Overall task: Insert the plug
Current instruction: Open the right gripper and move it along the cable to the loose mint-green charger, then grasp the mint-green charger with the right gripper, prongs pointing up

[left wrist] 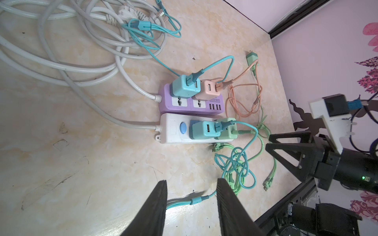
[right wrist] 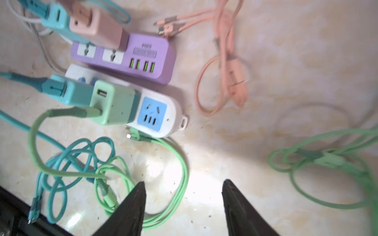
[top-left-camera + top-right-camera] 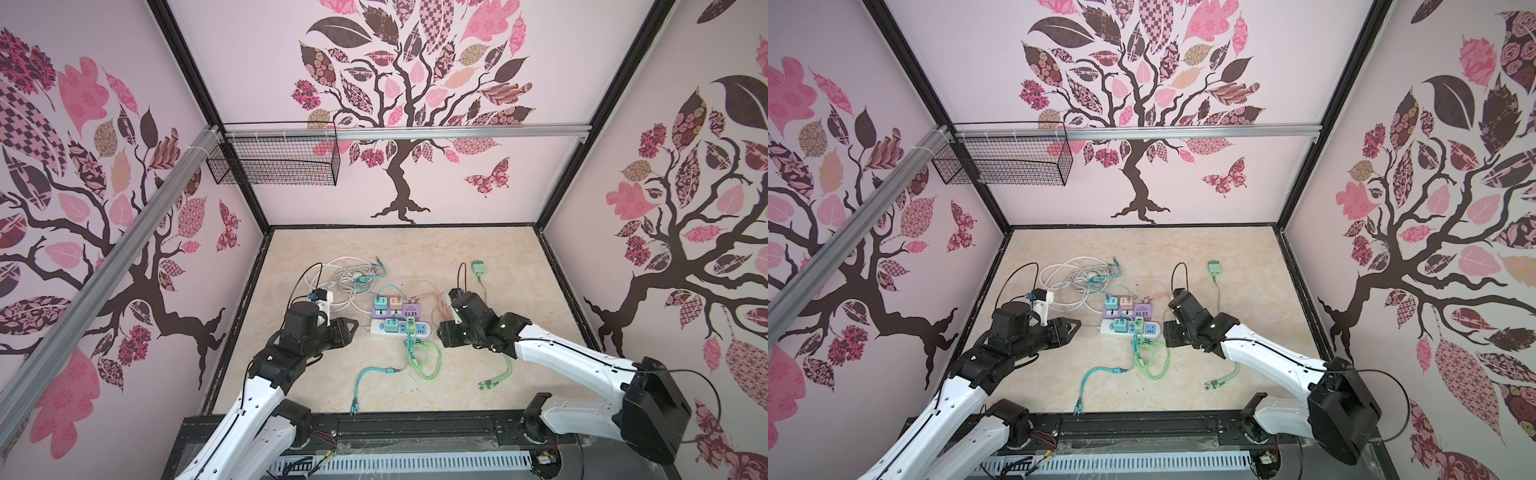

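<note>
Flanking the white strip [image 1: 173,122], the right gripper [image 2: 184,182] gapes wide, the left gripper [image 1: 191,180] narrower, both empty. Its free blue socket [image 2: 151,114] likely awaits the loose green plug [image 3: 478,269].

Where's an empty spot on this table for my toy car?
Bare: the far strip of table behind the white cords and loose green plug; also the front patch between the teal cable and green cable. Crowded: the middle, around the purple strip and white strip.

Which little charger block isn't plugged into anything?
The green charger lying alone on the table near the back, its prongs bare. The other four sit in the purple strip and white strip.
</note>
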`<state>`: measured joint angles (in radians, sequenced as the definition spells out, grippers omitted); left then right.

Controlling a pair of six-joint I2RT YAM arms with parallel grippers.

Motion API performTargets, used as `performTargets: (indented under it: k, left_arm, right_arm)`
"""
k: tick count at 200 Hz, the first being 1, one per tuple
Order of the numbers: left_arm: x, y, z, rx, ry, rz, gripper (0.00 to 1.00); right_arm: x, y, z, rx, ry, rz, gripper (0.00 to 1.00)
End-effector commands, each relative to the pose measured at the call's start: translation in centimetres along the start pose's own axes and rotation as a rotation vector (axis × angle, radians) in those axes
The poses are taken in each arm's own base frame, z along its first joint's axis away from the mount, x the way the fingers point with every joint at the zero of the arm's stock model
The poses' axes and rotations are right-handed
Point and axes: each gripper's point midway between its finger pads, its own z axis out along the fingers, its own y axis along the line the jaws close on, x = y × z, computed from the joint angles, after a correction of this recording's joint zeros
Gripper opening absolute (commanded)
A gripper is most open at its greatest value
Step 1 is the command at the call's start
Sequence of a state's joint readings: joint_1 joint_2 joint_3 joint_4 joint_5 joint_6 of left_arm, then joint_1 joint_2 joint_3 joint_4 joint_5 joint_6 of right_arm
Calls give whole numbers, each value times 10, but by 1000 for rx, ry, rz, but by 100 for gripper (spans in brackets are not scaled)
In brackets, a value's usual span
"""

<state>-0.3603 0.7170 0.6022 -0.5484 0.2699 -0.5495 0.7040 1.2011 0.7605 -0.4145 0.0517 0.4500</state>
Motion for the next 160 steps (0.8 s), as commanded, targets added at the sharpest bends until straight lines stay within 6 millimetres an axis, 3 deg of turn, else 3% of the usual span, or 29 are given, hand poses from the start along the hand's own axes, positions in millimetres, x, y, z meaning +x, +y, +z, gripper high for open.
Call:
performTargets:
  k: [1, 38, 75, 160]
  left_arm:
    - [-17, -11, -9, 23, -55, 21, 46]
    - [-18, -13, -11, 28, -59, 33, 53]
    - [-19, -13, -15, 31, -82, 40, 62]
    - [-18, -9, -21, 18, -109, 40, 71]
  right_arm:
    - [-26, -25, -14, 63, -77, -7, 66]
    - [-76, -85, -12, 149, -177, 129, 71]
    - [-112, -143, 13, 270, -186, 180, 77]
    - [-164, -220, 98, 357, -16, 136, 80]
